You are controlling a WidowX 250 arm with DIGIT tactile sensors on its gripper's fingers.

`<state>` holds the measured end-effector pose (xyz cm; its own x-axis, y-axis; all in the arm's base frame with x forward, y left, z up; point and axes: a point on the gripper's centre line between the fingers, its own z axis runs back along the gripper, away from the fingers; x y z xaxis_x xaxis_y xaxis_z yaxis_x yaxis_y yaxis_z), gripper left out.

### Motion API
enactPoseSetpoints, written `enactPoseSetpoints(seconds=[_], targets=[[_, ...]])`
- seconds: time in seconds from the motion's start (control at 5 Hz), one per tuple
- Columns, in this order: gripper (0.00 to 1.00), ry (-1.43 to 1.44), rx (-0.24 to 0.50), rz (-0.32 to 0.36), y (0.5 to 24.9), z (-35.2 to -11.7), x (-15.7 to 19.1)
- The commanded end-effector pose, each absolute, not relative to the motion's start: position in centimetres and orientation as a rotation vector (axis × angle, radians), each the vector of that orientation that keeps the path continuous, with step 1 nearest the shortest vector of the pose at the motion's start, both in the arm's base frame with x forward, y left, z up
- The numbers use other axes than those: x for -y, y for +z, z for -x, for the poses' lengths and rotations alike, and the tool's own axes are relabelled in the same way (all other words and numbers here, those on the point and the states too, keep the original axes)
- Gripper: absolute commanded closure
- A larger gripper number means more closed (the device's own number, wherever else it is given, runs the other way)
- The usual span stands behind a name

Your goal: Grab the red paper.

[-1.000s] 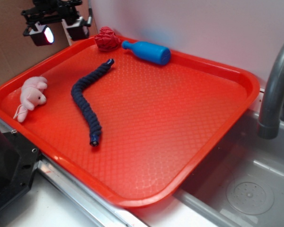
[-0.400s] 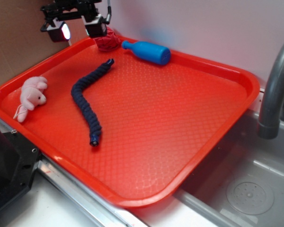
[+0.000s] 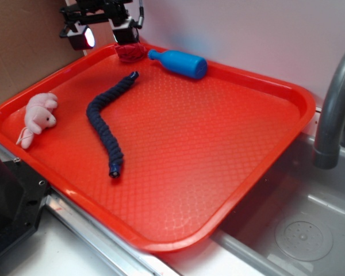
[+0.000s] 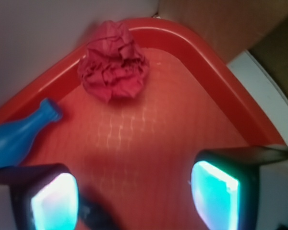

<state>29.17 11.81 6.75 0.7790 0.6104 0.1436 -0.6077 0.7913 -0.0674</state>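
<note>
A pale wall (image 3: 247, 34) rose behind the scene, with brown cardboard (image 3: 17, 52) at the far left, and a large orange-red tray (image 3: 218, 172) lay across a sink area on the tabletop (image 3: 46, 253). At the tray's left edge lay a pink plush toy (image 3: 39, 117), well apart from everything else. To its right a dark blue braided rope (image 3: 106, 123) snaked from the tray's middle toward the far corner. Above that far corner hung the hand (image 3: 106, 31), its two fingers spread wide with nothing between them; in the wrist view the pads (image 4: 215, 191) glowed cyan at the bottom of the picture, with bare tray floor between them. Just beyond the hand, tucked into the tray's far corner against the rim, sat the red paper (image 3: 130, 52), a dark-red crumpled ball (image 4: 114, 64); the hand was near it but not touching it, and in the exterior view one finger partly hid its top. Just beside the paper to the right lay a blue plastic bottle (image 3: 181, 62) on its side, its neck pointing at the ball. At the far right stood a grey faucet (image 3: 336, 109) over a sink basin (image 3: 302, 230) with a round drain (image 3: 303, 237).
</note>
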Motion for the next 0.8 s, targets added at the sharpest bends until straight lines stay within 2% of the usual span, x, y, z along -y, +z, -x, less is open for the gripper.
enactPoseSetpoints(seconds=[0.0, 0.4, 0.6], targets=[[0.00, 0.602, 0.270, 0.009, 6.5, -31.9, -11.9], [0.00, 0.586, 0.306, -0.018, 5.7, -32.3, -12.2], [0.00, 0.592, 0.339, -0.022, 5.5, -32.3, -13.7]])
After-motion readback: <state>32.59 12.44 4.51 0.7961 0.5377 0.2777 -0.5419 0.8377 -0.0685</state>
